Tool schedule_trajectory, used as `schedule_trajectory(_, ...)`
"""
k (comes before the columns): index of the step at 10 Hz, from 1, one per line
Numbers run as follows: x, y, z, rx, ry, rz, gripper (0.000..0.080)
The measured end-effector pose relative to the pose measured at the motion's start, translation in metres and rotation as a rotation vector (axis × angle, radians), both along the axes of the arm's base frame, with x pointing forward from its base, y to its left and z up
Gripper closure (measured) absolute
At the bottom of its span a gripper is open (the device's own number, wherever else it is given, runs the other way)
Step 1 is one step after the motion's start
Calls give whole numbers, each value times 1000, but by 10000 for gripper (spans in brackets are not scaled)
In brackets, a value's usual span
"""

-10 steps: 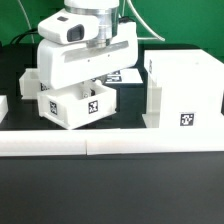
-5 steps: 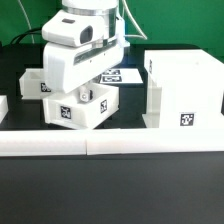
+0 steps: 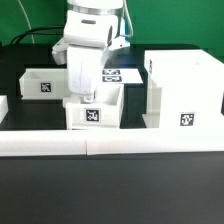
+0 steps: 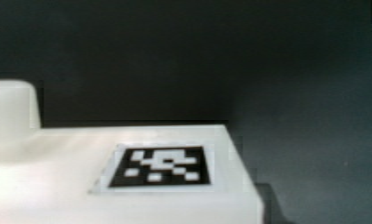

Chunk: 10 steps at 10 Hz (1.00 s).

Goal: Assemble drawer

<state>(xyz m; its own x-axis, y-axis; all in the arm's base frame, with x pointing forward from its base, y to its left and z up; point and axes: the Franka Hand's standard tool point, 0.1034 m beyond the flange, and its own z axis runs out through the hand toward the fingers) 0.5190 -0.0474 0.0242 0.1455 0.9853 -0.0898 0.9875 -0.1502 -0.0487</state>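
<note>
A black counter point(image 3: 35, 112) carries a low white wall point(image 3: 150, 142) along one edge, with a greenish room behind. The hand point(image 3: 88, 97) dips into a tagged tray point(image 3: 110, 112) resting by that walled edge; I cannot tell its opening. The housing point(image 3: 185, 90) stands just beside it.

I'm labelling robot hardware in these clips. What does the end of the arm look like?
The gripper is a boxy white block with rounded edges, hung under a grey ribbed wrist. A white camera housing with dark trim sits on it; black cables run alongside. No lettering shows.
</note>
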Motion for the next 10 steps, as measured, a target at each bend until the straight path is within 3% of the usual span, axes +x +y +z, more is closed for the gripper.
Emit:
schedule_trajectory(3,-1,-5,0,-8,12,118,757)
schedule_trajectory(5,2,2,-1,-9,-6,104,757)
schedule_trajectory(8,3,0,-3,-10,-33,96,757)
schedule_trajectory(10,8,10,-3,-13,-49,83,757)
